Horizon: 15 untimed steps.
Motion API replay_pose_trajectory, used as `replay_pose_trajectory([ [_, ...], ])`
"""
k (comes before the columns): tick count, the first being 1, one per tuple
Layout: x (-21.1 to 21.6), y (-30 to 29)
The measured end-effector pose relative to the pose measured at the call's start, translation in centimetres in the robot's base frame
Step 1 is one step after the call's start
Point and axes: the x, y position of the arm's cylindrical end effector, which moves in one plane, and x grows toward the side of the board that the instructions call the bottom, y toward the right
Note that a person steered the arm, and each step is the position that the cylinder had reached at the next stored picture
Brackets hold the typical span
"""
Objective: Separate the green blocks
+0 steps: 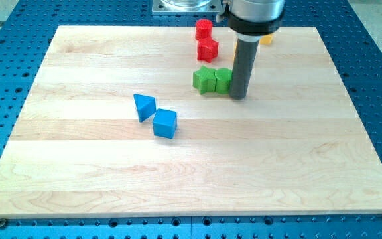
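Upper centre of the worktop [78, 179], my tip [238, 97], a bare rod tool grasping nothing, touched the right of two adjoining green blocks [213, 79], risking shoving both together.

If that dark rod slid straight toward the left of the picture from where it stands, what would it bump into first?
My tip sits just right of the right green block, seemingly touching it. That block comes first, then the left green block pressed against it.

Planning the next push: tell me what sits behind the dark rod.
Behind my tip, toward the view's top, only a yellow block edge shows; the rod covers the rest. The two green blocks touch each other at the tip's left.
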Motion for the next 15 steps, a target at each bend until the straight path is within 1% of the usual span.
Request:
replay_pose_trajectory([
  [1,-3.9,0.4],
  [2,-2.2,2.3],
  [3,-3.3,1.1],
  [4,-2.1,0.9],
  [5,2.5,-4.0],
  [6,2.5,-12.3],
  [7,-1.7,-16.8],
  [8,-2.7,-11.0],
  [9,-3.5,-8.3],
  [10,-1.5,-5.5],
  [11,2.0,-5.9],
  [13,6.6,3.5],
  [14,2.5,8.8],
  [15,0.4,7.4],
])
